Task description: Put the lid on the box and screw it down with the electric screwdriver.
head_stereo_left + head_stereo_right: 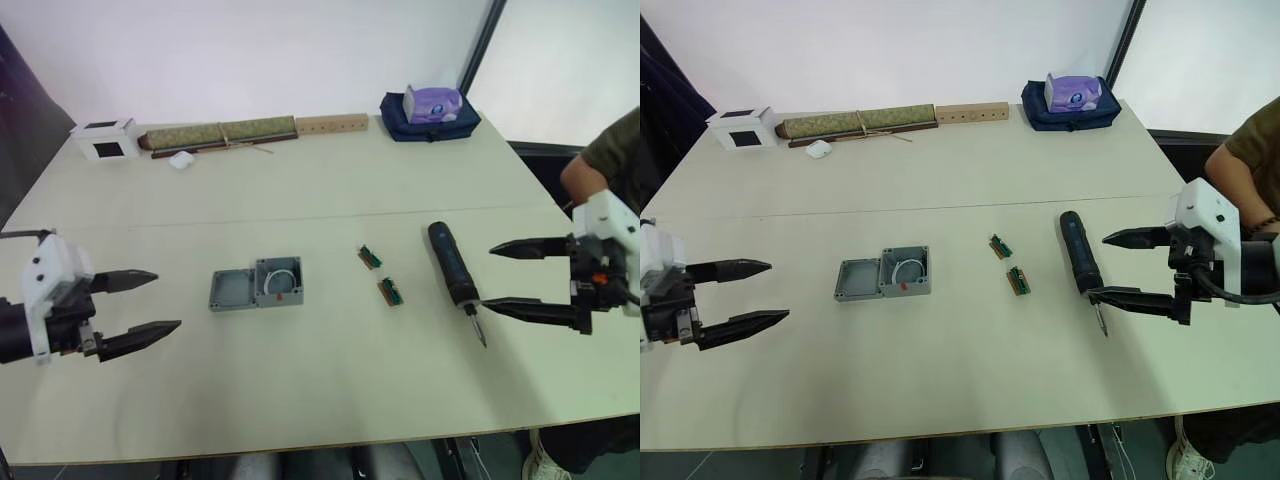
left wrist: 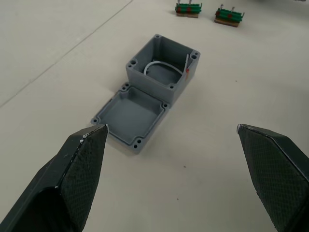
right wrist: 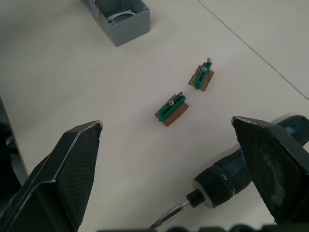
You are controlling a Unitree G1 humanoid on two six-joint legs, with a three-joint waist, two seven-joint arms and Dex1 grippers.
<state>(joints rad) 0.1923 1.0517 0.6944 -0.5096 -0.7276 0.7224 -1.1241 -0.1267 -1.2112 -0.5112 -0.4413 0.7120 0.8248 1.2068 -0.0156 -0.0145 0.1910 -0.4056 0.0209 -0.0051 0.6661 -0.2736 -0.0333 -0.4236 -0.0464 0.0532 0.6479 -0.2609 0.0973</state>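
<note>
Hovering level, left gripper point(image 1: 145, 304) spread, right gripper point(image 1: 505, 277) spread

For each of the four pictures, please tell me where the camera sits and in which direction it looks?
Left eye and right eye views: on the head, looking forward and down over the table; left hand and right hand both open, lid touching the box.
Left wrist view: on the left wrist, looking along its own fingers at lid and box.
Right wrist view: on the right wrist, looking over the electric screwdriver and two green circuit boards.
Shared: the box appears in all four views.
</note>
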